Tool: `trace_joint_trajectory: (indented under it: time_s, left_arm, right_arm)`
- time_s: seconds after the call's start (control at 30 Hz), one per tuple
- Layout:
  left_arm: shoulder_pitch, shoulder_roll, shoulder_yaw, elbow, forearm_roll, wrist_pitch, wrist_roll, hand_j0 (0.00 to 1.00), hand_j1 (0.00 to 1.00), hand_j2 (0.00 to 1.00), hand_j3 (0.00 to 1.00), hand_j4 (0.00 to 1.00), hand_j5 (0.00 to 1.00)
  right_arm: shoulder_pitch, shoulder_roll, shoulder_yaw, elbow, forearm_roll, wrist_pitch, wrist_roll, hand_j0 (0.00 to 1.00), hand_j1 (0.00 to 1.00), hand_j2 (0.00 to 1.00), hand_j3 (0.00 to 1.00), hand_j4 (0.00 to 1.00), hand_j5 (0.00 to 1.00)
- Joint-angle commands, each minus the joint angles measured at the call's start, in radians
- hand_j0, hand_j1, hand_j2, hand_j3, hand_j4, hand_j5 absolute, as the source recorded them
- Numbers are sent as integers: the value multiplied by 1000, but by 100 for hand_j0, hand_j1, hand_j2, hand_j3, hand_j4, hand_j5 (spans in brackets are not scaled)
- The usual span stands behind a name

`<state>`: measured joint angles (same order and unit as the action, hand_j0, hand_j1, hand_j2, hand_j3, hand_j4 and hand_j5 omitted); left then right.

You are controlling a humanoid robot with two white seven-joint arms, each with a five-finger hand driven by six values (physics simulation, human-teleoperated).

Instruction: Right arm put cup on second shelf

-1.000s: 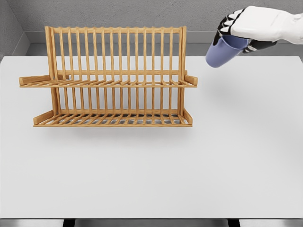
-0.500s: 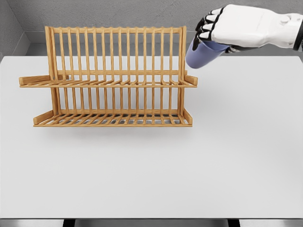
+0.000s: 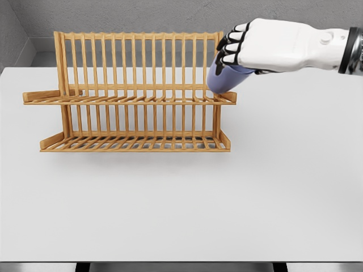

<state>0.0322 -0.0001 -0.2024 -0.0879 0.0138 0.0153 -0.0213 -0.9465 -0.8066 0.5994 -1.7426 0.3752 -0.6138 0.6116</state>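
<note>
while the right hand (image 3: 249, 48) grips the blue cup (image 3: 224, 79), tilted at the rack's (image 3: 136, 90) three o'clock end just above its upper shelf (image 3: 130, 100), setting down and release remain.

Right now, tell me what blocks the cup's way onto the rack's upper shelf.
The right hand holds the blue cup tilted at the right end of the wooden dish rack. The rack's right end post stands right beside the cup. The upper shelf itself carries nothing visible.
</note>
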Motion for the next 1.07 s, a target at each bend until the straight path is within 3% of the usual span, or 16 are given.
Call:
trace_joint_trajectory:
  time_s: [0.0,0.43,0.47,0.5,0.6,0.67,0.73,0.77,0.87,0.9,1.03]
  left_arm:
    - [0,0,0,-1,0,0,0,100,100,100,100,100,100]
    - [0,0,0,0,0,0,0,100,100,100,100,100,100]
    - [0,0,0,0,0,0,0,100,100,100,100,100,100]
    - [0,0,0,0,0,0,0,100,100,100,100,100,100]
    - [0,0,0,0,0,0,0,100,100,100,100,100,100]
    - [0,0,0,0,0,0,0,100,100,100,100,100,100]
    - [0,0,0,0,0,0,0,100,100,100,100,100,100]
    - [0,0,0,0,0,0,0,100,100,100,100,100,100]
    - [0,0,0,0,0,0,0,100,100,100,100,100,100]
    - [0,0,0,-1,0,0,0,100,100,100,100,100,100]
    - [0,0,0,0,0,0,0,100,100,100,100,100,100]
  right_arm:
    - [0,0,0,-9,-3,3,-1,65,65,65,65,65,65]
    - [0,37,108,-8,2,3,-1,67,67,67,67,67,67]
    - [-2,37,108,-8,2,3,-1,71,71,71,71,71,71]
    - [-2,37,108,-9,2,16,-1,100,100,100,100,100,100]
    - [-3,37,102,-8,2,20,-1,100,100,100,100,100,100]
    - [-12,29,76,-5,-1,20,-1,100,100,100,100,100,100]
    - [5,23,-127,-3,-4,19,-1,100,100,100,100,100,100]
    - [34,15,-203,0,-4,19,-1,100,100,100,100,100,100]
    - [362,29,-624,5,-4,3,-1,100,100,100,100,100,100]
    - [474,29,-727,-2,-6,3,-1,100,100,100,100,100,100]
    - [663,67,-736,-5,-7,3,-1,100,100,100,100,100,100]
